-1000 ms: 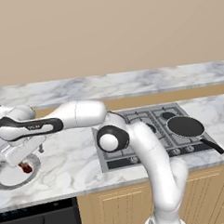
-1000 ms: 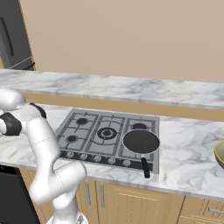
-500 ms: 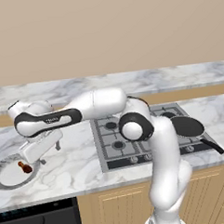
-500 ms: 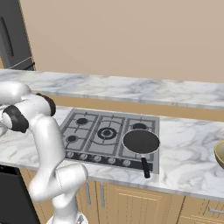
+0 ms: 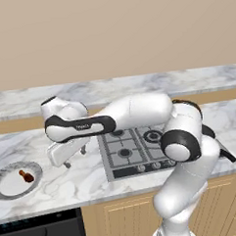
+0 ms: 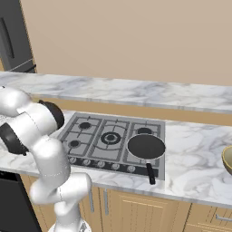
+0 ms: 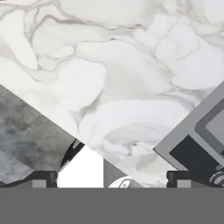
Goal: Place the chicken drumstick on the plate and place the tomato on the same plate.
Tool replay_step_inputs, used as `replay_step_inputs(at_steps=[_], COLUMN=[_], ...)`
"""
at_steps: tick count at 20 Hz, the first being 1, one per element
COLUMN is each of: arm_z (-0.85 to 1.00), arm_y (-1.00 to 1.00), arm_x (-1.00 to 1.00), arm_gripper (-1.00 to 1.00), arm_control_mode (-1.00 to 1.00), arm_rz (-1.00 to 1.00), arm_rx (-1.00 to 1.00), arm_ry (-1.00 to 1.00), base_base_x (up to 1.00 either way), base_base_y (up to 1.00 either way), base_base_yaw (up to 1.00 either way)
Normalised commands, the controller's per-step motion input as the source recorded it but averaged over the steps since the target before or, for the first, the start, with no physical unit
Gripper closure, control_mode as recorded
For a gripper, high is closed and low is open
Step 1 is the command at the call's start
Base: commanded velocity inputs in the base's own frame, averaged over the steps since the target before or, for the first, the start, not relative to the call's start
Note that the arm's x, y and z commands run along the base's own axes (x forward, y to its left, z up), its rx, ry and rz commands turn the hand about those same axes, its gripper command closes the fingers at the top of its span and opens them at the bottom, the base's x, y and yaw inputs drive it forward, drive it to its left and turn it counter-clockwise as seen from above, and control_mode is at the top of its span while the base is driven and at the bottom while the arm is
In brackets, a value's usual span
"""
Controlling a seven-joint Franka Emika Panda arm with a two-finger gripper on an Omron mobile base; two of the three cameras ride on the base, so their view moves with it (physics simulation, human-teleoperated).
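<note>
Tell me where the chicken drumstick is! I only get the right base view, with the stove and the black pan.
Observer: The chicken drumstick lies on the plate, on the counter left of the stove.
Operator: Is the claw holding anything?
Observer: No, the claw is open and empty.
Operator: Where is it?
Observer: It hangs above the marble counter, between the plate and the stove.
</note>
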Motion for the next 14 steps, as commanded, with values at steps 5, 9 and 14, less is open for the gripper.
replay_step_inputs(at_steps=[5,9,14], arm_z=[0.37,0.39,0.36], arm_y=[-0.78,-0.79,-0.79], arm_x=[-0.1,-0.1,-0.13], arm_gripper=[-1.0,-1.0,-1.0], arm_control_mode=[-1.0,-1.0,-1.0], arm_rz=[0.0,0.0,0.01], arm_rx=[0.1,0.09,0.05], arm_ry=[0.0,0.0,-0.06], base_base_x=[0.0,0.0,0.0], base_base_y=[0.0,0.0,0.0], base_base_yaw=[0.0,0.0,0.0])
